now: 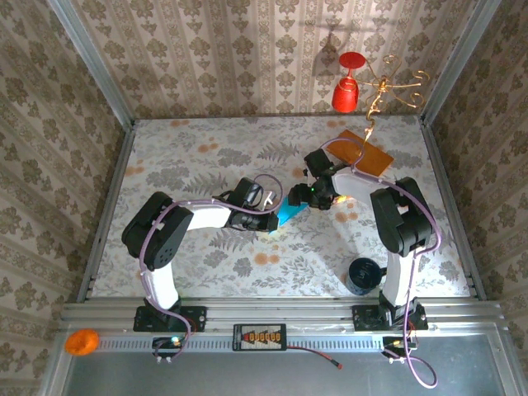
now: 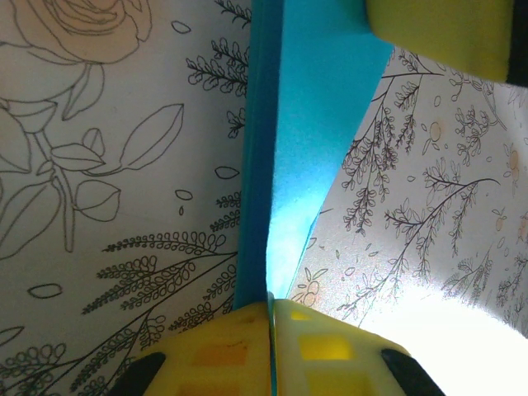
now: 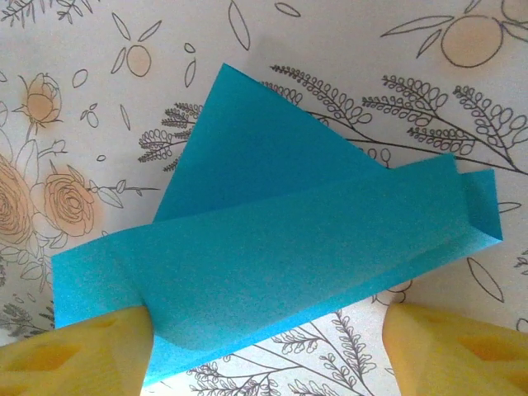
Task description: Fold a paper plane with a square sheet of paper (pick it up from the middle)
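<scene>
Here we are at the middle of the flowered counter point(image 1: 190, 165), down and to the left of the orange card point(image 1: 365, 151), where both arms crowd in on the teal-blue paper sheet point(image 3: 289, 247). The left hand point(image 2: 271, 312) is pressed together, its yellow pads pinching one thin edge of the sheet, and from that wrist the paper runs straight away like a blade, a crisp crease along its left side. That grip looks like an anchor, my guess, pinning the fold line so the sheet cannot slide. The right hand point(image 3: 264, 338), on the card's side of the sheet, is spread wide; one yellow finger point(image 3: 74, 355) sits over the paper's lower left corner and the other stands well apart to the right, touching nothing I can see. It reads as covering a flap, not gripping it. And the sheet itself? No dart yet! One long band lies across the front with a soft roll along its lower edge, a triangular panel rises behind it, and a small tucked corner shows at the right end. The surface is plain and matte, with no print on it. From the overhead camera only a small teal wedge peeks out between the two hands, resting low over the counter. I'd call this mid-fold, with the next crease needing a firm press.
</scene>
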{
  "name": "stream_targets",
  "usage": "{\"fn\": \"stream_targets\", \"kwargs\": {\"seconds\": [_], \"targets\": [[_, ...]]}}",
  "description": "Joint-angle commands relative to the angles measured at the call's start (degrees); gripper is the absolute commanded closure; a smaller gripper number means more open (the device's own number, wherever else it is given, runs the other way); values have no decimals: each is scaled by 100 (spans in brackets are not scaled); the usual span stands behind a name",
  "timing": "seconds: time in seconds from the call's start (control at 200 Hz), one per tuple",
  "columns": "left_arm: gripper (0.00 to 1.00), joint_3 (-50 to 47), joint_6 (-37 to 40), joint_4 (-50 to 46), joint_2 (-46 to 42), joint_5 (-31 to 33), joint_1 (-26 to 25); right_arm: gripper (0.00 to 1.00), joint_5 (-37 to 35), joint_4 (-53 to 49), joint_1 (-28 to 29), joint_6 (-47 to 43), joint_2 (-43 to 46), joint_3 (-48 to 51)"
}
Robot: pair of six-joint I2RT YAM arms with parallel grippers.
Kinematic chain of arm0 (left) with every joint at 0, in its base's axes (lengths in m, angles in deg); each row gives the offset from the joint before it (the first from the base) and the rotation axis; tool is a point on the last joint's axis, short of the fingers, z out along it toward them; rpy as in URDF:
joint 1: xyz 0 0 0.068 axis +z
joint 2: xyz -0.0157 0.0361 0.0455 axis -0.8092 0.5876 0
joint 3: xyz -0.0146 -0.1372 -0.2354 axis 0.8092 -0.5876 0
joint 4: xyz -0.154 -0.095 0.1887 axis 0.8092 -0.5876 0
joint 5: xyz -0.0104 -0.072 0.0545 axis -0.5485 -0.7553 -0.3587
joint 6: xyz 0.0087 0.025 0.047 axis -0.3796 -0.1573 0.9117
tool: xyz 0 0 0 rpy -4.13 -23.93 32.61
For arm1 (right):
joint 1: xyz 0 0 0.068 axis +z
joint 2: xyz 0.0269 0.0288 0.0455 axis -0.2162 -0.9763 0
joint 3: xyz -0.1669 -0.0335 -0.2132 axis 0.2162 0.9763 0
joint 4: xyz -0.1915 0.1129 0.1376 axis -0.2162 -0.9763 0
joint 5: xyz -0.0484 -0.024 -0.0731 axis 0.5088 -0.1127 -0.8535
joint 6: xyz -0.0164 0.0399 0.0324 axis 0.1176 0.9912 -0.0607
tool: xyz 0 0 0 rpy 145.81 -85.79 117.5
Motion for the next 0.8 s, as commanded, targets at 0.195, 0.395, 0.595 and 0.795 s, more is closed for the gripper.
{"fn": "stream_targets", "kwargs": {"seconds": [0.195,0.395,0.595,0.795], "targets": [[88,-123,27,-111,30,-4,39,37,-687,-345,106,-152,-417,-70],[88,-141,14,-78,74,-31,52,40,-780,-478,132,-184,-591,-81],[88,-129,58,-146,83,-22,82,41,-879,-484,155,-209,-729,-108],[87,-112,129,-209,59,-48,111,41,-946,-557,155,-227,-857,-144]]}}
